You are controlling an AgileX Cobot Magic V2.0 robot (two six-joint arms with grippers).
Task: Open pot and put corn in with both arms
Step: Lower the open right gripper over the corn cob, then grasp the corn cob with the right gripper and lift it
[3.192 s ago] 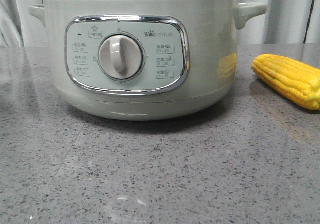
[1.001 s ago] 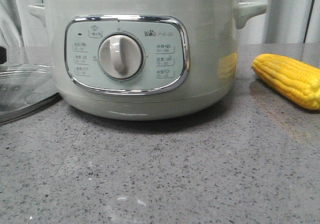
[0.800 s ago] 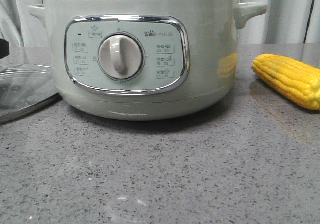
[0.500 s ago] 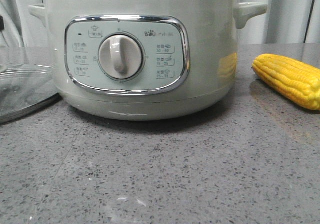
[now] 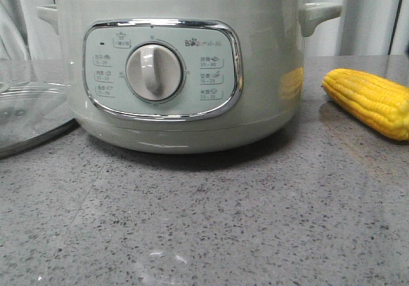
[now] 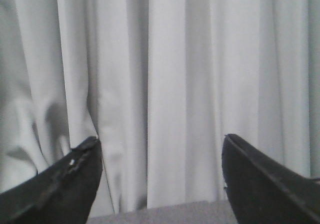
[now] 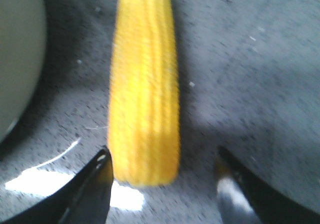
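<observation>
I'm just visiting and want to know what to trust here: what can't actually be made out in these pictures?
- Inside of the pot: front view, its own wall hides it.
- Glass lid: front view, cut off by the left edge.
- Corn: its far end is cut off by the right edge in the front view; blurred in the right wrist view.
- Left tool: sees only curtain and a strip of countertop.

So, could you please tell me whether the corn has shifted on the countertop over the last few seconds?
No. The corn lies to the right of the pot, the same gap from its side as before.
</observation>
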